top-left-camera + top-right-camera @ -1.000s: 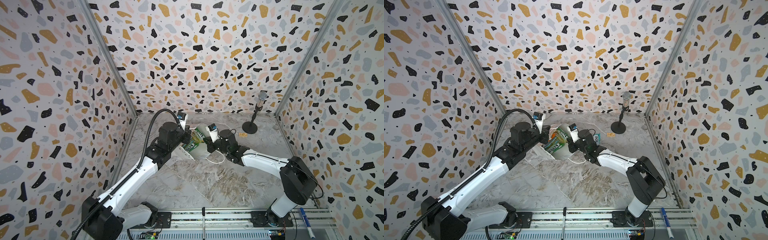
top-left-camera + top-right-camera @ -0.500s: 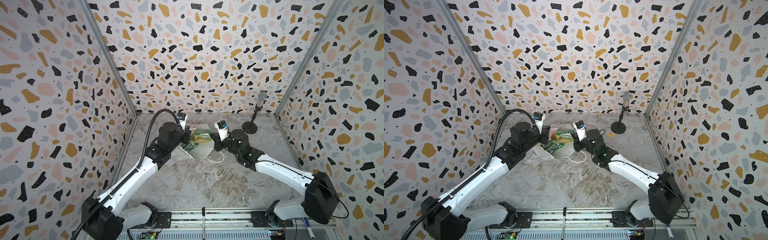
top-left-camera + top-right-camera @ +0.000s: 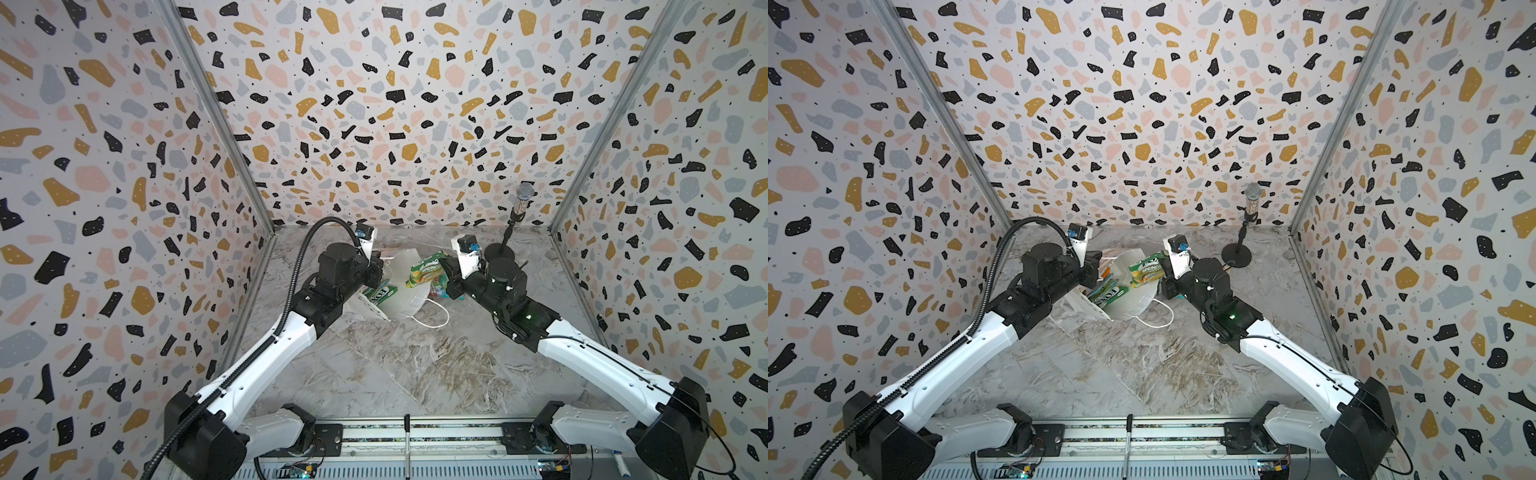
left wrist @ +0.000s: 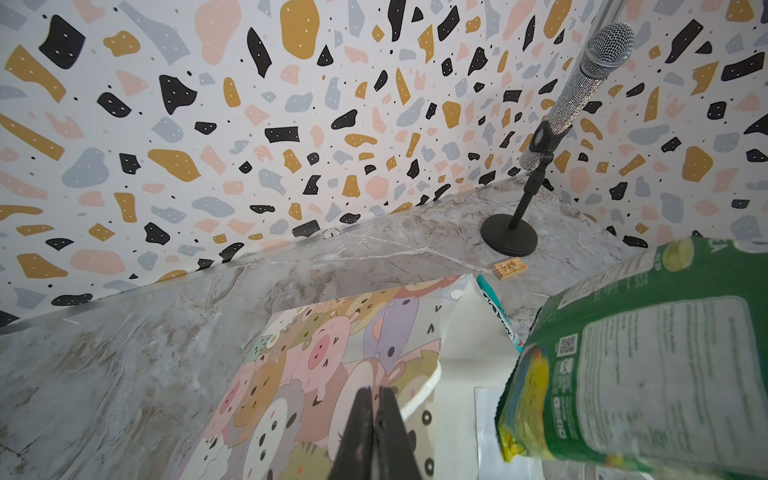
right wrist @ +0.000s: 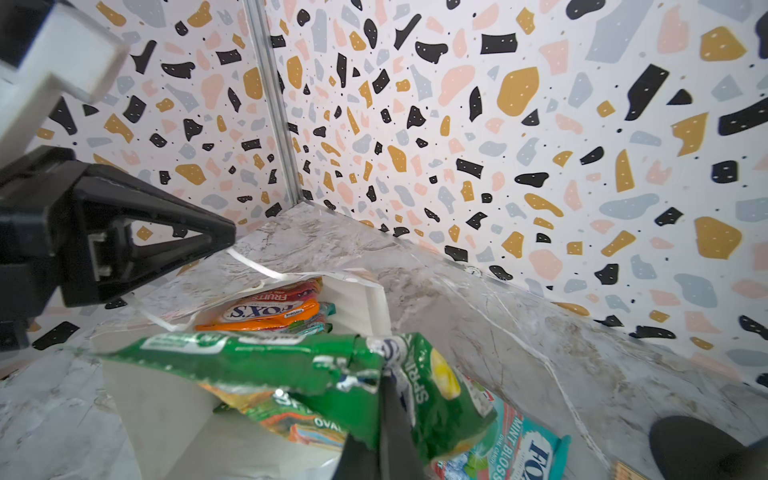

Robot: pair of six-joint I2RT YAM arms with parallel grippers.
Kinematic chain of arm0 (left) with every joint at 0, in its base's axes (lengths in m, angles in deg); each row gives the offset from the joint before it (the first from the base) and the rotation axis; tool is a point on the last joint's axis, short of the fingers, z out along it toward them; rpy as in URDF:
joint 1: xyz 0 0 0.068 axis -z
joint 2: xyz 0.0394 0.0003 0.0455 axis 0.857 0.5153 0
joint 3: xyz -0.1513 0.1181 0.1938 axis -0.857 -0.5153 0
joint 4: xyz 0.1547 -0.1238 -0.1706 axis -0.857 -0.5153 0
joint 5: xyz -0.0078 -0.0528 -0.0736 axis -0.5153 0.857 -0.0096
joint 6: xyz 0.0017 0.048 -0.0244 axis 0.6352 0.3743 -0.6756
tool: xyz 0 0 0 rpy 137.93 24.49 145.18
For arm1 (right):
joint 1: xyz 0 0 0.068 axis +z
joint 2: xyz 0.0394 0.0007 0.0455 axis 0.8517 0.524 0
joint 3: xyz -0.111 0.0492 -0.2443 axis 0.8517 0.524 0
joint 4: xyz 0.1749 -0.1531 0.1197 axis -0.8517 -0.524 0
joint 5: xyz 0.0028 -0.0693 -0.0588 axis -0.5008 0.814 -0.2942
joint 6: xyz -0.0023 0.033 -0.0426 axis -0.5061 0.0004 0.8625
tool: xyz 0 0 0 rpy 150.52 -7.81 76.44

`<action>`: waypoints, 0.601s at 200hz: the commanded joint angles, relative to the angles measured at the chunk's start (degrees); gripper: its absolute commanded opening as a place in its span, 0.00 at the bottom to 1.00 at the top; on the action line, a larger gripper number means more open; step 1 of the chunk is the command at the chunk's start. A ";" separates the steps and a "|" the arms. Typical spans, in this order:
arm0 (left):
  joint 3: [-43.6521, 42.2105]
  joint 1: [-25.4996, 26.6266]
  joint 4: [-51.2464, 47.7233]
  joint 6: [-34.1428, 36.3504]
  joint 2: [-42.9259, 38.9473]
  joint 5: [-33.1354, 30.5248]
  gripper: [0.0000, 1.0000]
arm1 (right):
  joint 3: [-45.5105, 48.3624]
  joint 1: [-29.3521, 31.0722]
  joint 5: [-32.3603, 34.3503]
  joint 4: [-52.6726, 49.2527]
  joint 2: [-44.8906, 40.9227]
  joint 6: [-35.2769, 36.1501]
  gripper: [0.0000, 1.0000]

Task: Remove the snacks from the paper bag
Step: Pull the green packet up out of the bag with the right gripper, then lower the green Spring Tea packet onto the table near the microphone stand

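Observation:
The white paper bag point(image 3: 401, 293) lies on its side, its cartoon-printed side point(image 4: 316, 353) uppermost. My left gripper point(image 4: 376, 390) is shut on the bag's upper cord handle by the mouth. Held clear above the bag is a green-yellow snack packet point(image 3: 426, 270) point(image 5: 257, 361), with my right gripper point(image 5: 388, 374) shut on it. More snacks lie inside the bag, with an orange packet point(image 5: 266, 309) on top. A teal-red packet point(image 5: 515, 449) rests on the table beside the bag, under the right gripper.
A microphone on a black round stand point(image 3: 505, 249) is at the back right, close behind the right wrist. A small tan block point(image 4: 510, 267) lies near its base. The bag's other white cord handle point(image 3: 432, 322) trails onto the marble table toward the front.
My right gripper has drawn back to the right with the green-yellow packet, bringing it out of the bag's mouth. The left gripper and the bag have stayed put.

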 commanded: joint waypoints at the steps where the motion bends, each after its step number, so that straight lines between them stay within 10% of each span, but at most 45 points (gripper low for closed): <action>1: 1.68 0.17 1.12 0.75 0.14 0.08 0.00 | -3.86 -1.64 2.50 -1.13 -3.25 0.20 0.00; 120: 1.56 0.32 1.38 0.77 0.00 0.16 0.00 | 6.58 -20.87 -1.60 -13.62 -10.13 -7.65 0.00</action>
